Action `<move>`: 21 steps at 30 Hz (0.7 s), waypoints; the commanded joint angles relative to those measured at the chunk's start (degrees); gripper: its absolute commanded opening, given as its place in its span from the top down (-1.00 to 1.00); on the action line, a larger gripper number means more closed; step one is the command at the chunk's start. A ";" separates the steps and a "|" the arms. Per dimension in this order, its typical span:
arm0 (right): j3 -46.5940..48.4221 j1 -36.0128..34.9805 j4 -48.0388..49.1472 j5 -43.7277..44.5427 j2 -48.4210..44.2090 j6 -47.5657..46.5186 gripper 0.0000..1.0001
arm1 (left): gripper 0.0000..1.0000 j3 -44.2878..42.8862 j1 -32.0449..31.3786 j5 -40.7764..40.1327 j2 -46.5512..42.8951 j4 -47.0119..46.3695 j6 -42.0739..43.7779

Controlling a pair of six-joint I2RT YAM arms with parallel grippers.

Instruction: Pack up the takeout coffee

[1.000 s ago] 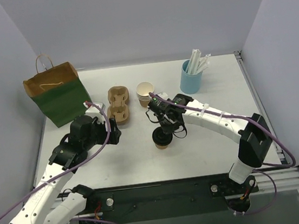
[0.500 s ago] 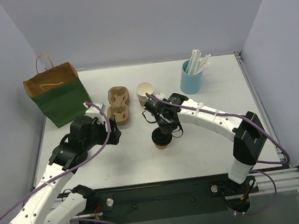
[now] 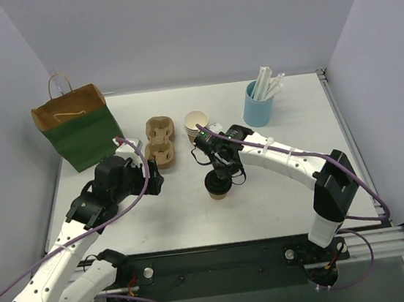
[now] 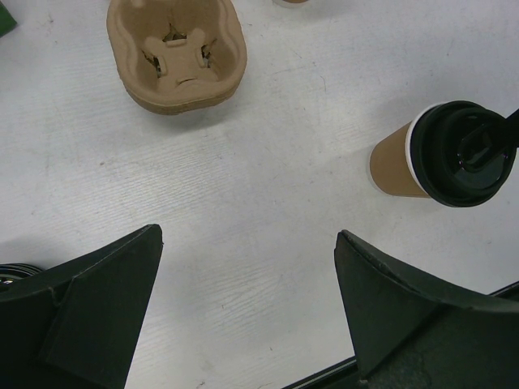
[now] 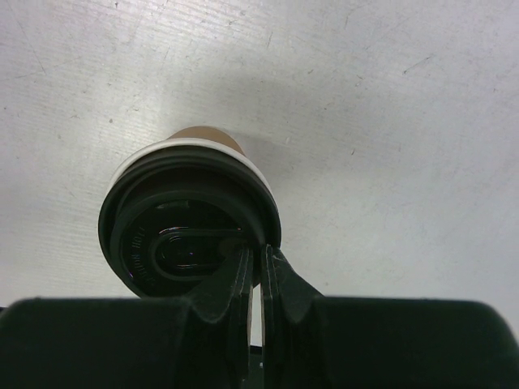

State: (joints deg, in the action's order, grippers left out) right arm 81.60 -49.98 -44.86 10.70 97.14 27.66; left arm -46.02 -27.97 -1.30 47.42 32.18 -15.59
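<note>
One takeout coffee [image 3: 217, 186] stands upright on the worktop [image 3: 282, 200], probably light and crushable; best held gently round its paper wall. Right gripper [image 5: 259, 258] is closed, tips at the lid [image 5: 162, 203] rim; left gripper [image 4: 247, 239] gapes wide, empty.

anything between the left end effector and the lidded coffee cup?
Nothing. Left wrist view shows only bare white table between the open left end effector and the brown paper cup with black plastic lid.
</note>
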 commanded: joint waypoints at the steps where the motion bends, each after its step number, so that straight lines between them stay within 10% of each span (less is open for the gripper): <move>1: 2.24 -0.30 -2.60 2.40 0.41 0.38 1.00 | -0.95 -0.83 0.28 -0.10 -0.40 -0.89 0.92; 21: 1.46 0.84 -0.93 0.81 1.38 0.90 1.00 | -0.95 -0.74 0.28 0.42 -0.22 -0.98 0.83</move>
State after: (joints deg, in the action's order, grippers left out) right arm 82.28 -49.56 -44.40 10.96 98.26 27.68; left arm -46.02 -27.97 -1.28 47.46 32.18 -15.59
